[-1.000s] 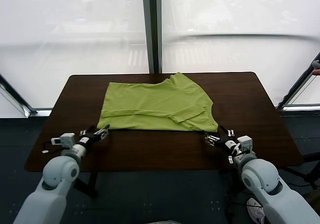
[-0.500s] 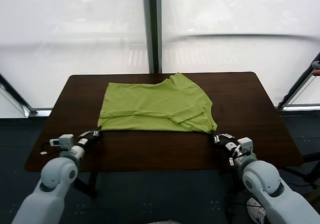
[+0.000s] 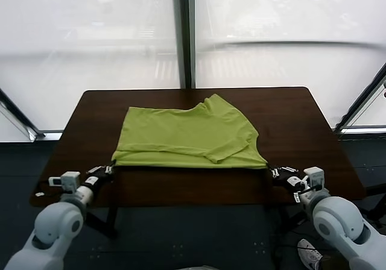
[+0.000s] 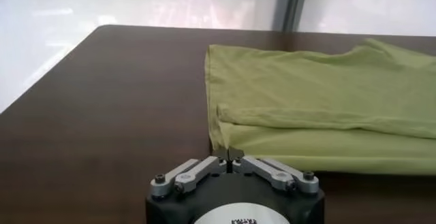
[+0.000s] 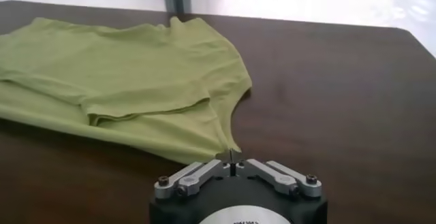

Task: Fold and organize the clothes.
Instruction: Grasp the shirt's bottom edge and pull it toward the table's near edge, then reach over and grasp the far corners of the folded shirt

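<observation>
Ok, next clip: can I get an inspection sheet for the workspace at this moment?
surface: dark brown table, bare apart from the garment.
job's things: lime-green T-shirt, lying flat and partly folded, its near edge towards the robot.
clutter: nothing seen.
grippers: left gripper shut on the T-shirt's near-left corner; right gripper opening at the near-right corner; both low at the table's near side.
cables: thin leads at the left wrist, off the cloth.
surroundings: frosted window panels with a dark mullion behind the table; white shoe on the floor.
</observation>
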`<action>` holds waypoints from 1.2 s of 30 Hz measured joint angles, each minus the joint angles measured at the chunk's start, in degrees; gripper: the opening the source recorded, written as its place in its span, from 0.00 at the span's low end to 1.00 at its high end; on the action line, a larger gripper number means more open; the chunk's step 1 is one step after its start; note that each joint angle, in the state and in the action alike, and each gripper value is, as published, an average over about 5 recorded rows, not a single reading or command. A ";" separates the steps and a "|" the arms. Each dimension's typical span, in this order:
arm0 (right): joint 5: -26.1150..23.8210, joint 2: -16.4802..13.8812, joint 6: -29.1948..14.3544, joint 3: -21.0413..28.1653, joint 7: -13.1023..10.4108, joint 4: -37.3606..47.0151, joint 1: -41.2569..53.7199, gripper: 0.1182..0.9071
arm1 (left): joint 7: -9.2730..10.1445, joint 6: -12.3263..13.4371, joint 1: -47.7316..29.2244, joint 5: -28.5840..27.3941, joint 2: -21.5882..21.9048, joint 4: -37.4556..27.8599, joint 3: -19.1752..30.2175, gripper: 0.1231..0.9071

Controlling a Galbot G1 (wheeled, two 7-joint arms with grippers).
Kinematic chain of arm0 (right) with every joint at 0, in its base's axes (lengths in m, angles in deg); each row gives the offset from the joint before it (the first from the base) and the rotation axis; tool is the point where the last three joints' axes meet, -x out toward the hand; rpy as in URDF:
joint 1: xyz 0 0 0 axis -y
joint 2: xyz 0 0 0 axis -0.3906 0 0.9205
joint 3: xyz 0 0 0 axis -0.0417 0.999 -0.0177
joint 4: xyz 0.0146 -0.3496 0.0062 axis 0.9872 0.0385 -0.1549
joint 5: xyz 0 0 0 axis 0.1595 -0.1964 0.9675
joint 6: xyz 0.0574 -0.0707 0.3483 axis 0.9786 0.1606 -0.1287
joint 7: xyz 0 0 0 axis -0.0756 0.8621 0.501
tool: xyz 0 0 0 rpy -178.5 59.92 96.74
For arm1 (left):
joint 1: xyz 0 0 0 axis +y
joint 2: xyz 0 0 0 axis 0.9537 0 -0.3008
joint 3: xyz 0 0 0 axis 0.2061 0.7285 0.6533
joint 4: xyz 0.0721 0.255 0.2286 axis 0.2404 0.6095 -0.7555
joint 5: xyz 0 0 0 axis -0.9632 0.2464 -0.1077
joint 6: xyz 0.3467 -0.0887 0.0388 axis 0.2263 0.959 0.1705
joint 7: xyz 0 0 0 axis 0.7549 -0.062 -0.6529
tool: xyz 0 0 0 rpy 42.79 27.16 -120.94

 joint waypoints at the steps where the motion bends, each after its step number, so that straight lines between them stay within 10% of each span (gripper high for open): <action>1: 0.55 -0.24 0.36 -0.30 -0.10 -0.35 -0.19 0.79 | 0.00 -1.39 0.23 -0.16 -0.16 0.48 -0.39 0.48; 6: 4.17 -1.71 1.92 -2.09 -1.00 -1.76 0.33 0.99 | 0.32 -5.07 1.22 1.09 -0.32 3.28 -2.49 0.90; 9: 5.75 -2.16 0.94 -2.45 -0.19 -1.48 2.62 1.00 | 0.62 -5.13 0.97 2.06 -0.02 4.82 -3.77 0.99; 19: 1.81 2.33 -4.26 5.06 4.47 9.37 23.57 1.00 | 0.99 -3.30 -9.27 3.79 2.55 1.49 -1.69 1.00; 30: -2.49 13.48 0.52 23.58 5.04 31.33 51.44 1.00 | 5.66 -5.02 -31.62 13.77 4.37 -12.91 9.89 1.00; 36: -3.93 19.62 3.72 31.13 8.62 42.26 61.94 1.00 | 2.49 -3.98 -43.40 13.03 3.18 -24.00 16.77 1.00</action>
